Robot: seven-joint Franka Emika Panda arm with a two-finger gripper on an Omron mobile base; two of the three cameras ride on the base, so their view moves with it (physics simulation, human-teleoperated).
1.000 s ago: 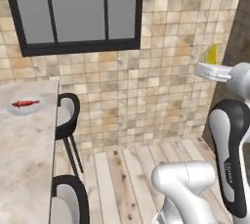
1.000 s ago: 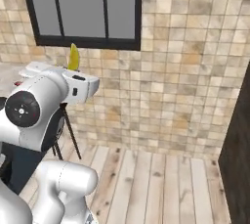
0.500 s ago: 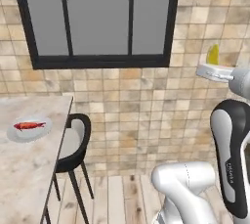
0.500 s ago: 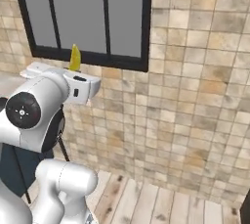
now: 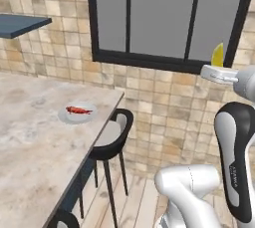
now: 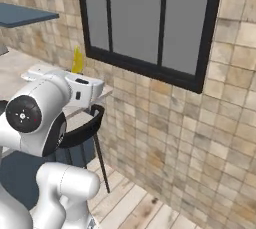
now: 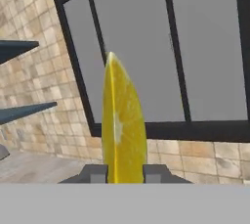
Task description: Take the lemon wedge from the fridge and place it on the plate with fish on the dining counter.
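The bright yellow lemon wedge [image 7: 122, 125] stands upright between my two dark finger tips, with my gripper [image 7: 124, 173] shut on it. The lemon wedge [image 5: 217, 55] pokes up above the hand at the right of the left base view, and the lemon wedge [image 6: 77, 61] also rises over the hand in the right base view. The small pale plate [image 5: 64, 117] carries the red-orange fish [image 5: 79, 110] on the beige marbled dining counter [image 5: 30, 157], well to the left of and below my hand. The fridge is out of view.
A black stool [image 5: 112, 137] stands against the counter's edge, with a second stool [image 5: 64, 219] at the bottom. A dark-framed window [image 5: 169, 18] sits in the tiled wall ahead. A dark blue shelf [image 5: 22, 25] hangs at the upper left. Wooden floor [image 6: 125, 208] lies below.
The base has turned, so the whole scene has slid right: the counter, plate and window are now nearer and more central. The wedge stays held in the shut gripper.
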